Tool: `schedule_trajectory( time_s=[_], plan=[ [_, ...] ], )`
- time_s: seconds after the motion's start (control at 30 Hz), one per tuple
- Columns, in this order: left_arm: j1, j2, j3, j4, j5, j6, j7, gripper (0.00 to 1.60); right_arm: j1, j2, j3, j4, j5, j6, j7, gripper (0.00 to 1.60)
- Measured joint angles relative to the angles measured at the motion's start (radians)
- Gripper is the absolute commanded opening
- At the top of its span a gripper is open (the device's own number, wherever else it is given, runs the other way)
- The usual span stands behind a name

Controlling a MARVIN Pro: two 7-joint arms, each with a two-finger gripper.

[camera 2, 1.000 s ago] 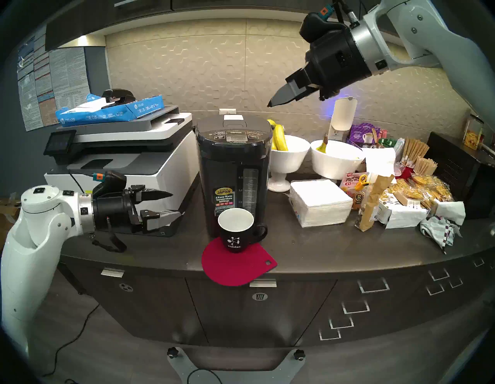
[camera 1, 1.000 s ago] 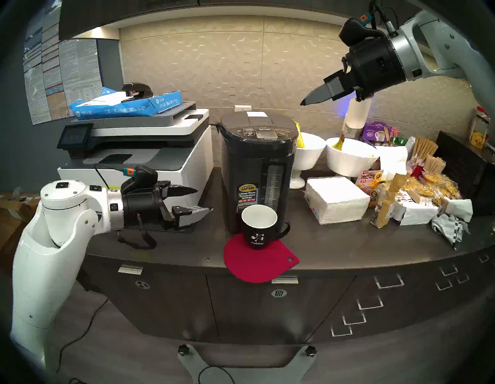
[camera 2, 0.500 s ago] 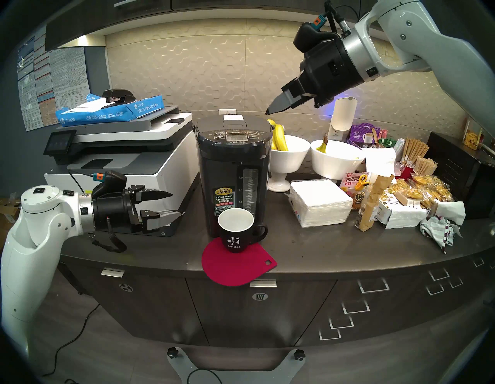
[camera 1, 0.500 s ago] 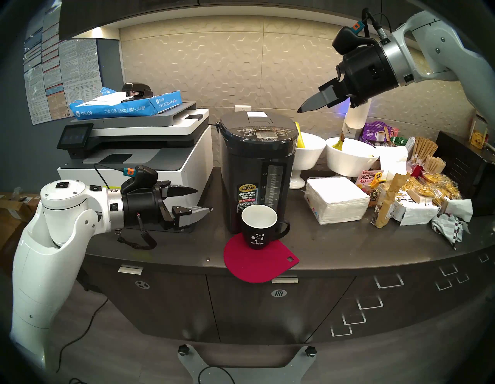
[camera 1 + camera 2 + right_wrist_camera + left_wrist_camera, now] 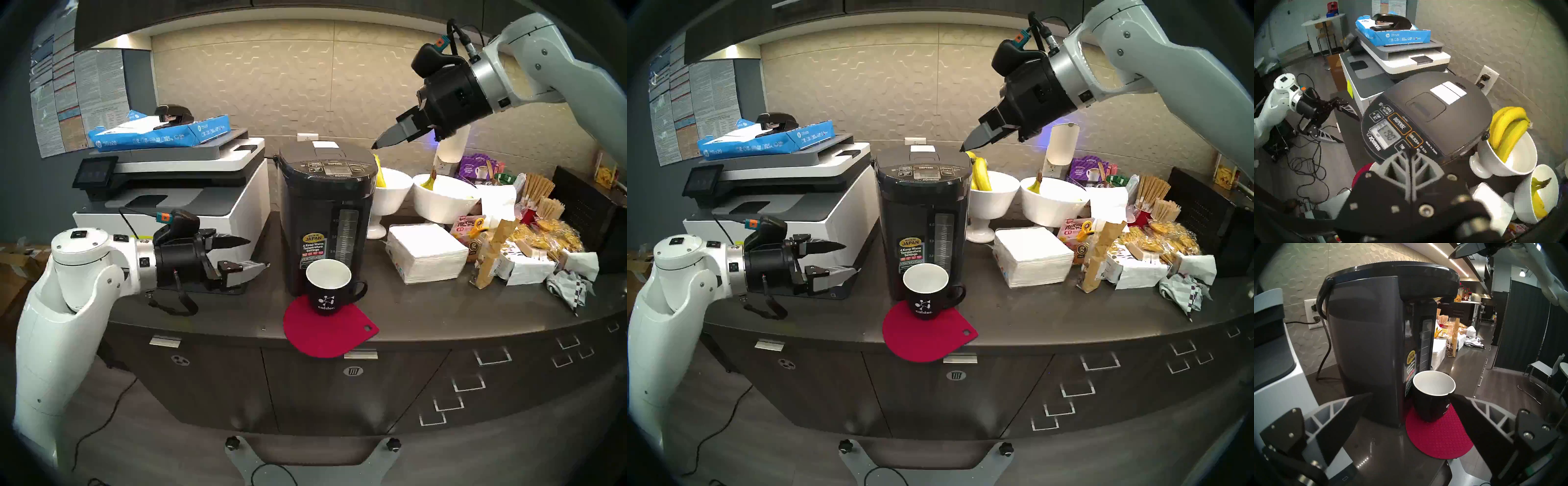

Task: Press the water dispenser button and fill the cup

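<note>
The water dispenser (image 5: 325,217) is being taken as the landmark here, standing upright on the dark bench (image 5: 424,305) just beside the printer (image 5: 176,203). The cup (image 5: 327,288) is being kept right at the dispenser's front foot, on a red mat (image 5: 325,334), its white inside showing empty, its handle turned away from the printer. On the dispenser's lid panel, the button (image 5: 1399,123) lettered DISPENSE is being left untouched. The right gripper (image 5: 375,146) is being held in the air above the lid's edge on the side of the banana bowls (image 5: 441,200), its jaws pressed fully together, with nothing between them, tip angled down toward the lid. The left gripper (image 5: 256,253) is being held level on the dispenser's printer side, low, near the cup's height, its jaws spread wide and empty.
</note>
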Motion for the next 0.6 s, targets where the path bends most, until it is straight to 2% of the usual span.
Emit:
schedule_trajectory(
  time_s=[0.6],
  plan=[
    [0.000, 0.000, 0.000, 0.000, 0.000, 0.000, 0.000, 1.60, -0.031, -0.044, -0.004, 0.042, 0.013, -0.012, -0.012, 0.00]
  ],
)
